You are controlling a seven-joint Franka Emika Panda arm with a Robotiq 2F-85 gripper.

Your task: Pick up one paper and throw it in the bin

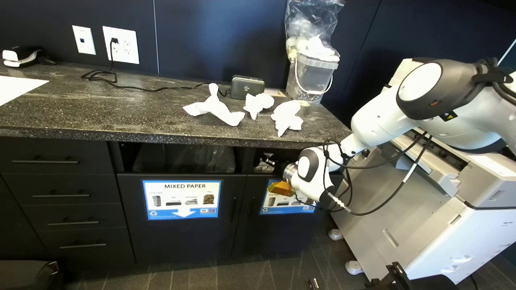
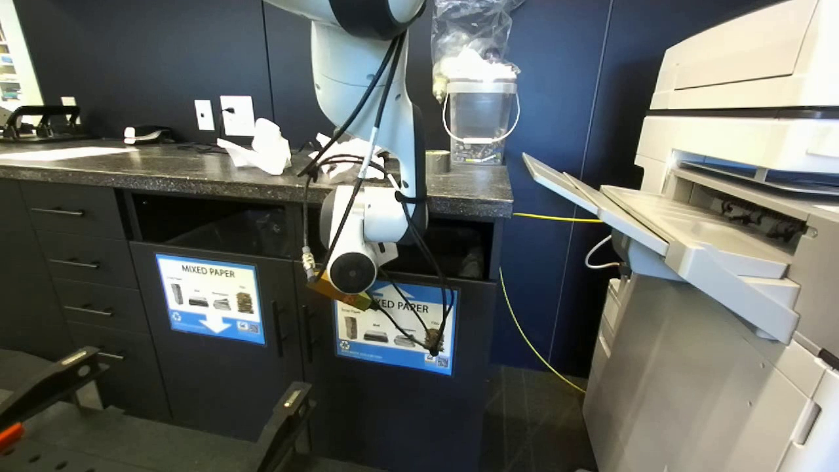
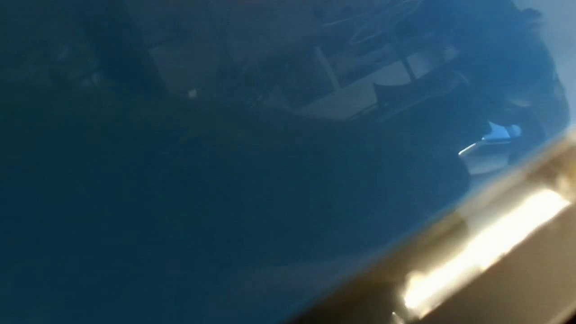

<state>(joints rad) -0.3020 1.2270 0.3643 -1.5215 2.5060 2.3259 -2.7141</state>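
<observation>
Robotiq gripper (image 1: 267,162) at the mouth of the mixed-paper bin (image 1: 278,231) nearest the copier (image 1: 447,225); whether it is spread or pressed together, I cannot tell.
Three crumpled white papers (image 1: 258,104) lie on the speckled dark countertop (image 1: 121,108) above, near a small black box (image 1: 247,87) and a clear plastic bucket (image 1: 314,76).

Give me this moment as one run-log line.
papers: three, crumpled, on counter | gripper: by cabinet opening nearest printer | grip: spread or pressed together, can't tell | depth: unclear
</observation>
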